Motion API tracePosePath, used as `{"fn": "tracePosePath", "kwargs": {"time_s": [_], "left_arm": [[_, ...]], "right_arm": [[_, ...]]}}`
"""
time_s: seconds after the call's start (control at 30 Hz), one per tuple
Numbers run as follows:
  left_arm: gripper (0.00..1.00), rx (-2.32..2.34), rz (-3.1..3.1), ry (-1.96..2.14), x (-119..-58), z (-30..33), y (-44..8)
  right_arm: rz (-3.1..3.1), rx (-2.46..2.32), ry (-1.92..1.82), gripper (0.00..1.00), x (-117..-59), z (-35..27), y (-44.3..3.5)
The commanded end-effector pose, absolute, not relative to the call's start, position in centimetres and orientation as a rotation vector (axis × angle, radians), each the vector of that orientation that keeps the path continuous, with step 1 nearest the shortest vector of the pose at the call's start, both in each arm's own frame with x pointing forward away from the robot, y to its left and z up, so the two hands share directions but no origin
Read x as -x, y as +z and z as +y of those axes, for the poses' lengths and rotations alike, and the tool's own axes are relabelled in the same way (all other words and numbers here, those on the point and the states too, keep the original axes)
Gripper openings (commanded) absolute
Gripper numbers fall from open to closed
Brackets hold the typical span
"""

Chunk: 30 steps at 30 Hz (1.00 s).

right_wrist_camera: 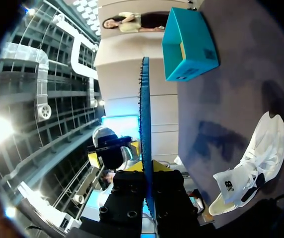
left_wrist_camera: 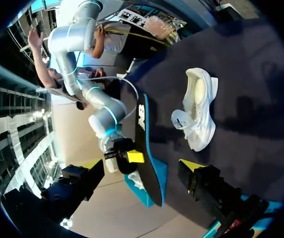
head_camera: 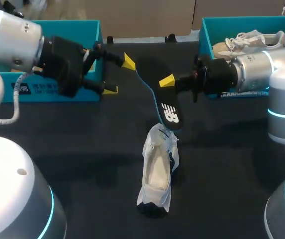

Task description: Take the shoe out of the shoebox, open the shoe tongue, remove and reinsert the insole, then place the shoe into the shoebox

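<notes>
Two claws hung over the table, and only one had any hold. My right claw (head_camera: 166,82) was clamped on the insole (head_camera: 163,103) near its middle, holding it on edge in the air. The insole's lower end hung just above the white shoe (head_camera: 156,169), which lay free on the table with its mouth facing up. My left claw (head_camera: 118,76) stood wide open with nothing in it, its upper finger just beside the insole's far end.

Most of my worry was that single pinch. I judged the insole soft enough to bend or swing in it, so the low end might catch the shoe's collar instead of sliding inside. Nothing pinned the shoe, so a push from above could tip it or shove it along the table. A careless move of my open left claw could also knock the insole askew.

Some things I could not settle. My right claw's second finger was behind the insole in the head view. Whether my left finger touched the insole was unclear. I could not see far into the shoe, nor be sure which end was its toe. My left arm covered much of the left shoebox (head_camera: 68,25), and my right arm cut across the right shoebox (head_camera: 207,31), where another shoe (head_camera: 249,40) lay.
</notes>
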<state>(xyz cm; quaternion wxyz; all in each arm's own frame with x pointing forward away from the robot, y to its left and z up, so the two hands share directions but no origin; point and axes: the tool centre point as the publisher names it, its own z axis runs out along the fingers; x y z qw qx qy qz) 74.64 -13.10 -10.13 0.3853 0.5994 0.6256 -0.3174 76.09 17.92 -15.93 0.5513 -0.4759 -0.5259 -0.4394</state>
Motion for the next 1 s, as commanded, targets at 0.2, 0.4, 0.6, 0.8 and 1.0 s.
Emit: {"fn": "tracePosePath", "kwargs": {"time_s": [0.2,0.4,0.6,0.8,1.0], "left_arm": [[1.0,-1.701,1.8,-0.552,-81.5,-13.5,-6.0],[1.0,-1.788,1.858,-0.46,-84.0,-14.1,-4.1],[1.0,-1.89,1.929,-0.375,-84.6,-15.2,-4.5],[1.0,-1.922,1.986,-0.343,-85.4,-16.2,-4.4],[1.0,-2.004,2.065,-0.312,-85.9,-17.5,-4.8]], "right_arm": [[-1.245,1.126,-1.04,0.0,-76.0,18.0,-16.0],[-1.245,1.126,-1.04,0.0,-76.0,18.0,-16.0],[-1.245,1.126,-1.04,0.0,-76.0,18.0,-16.0],[-1.245,1.126,-1.04,0.0,-76.0,18.0,-16.0],[-1.245,1.126,-1.04,0.0,-76.0,18.0,-16.0]]}}
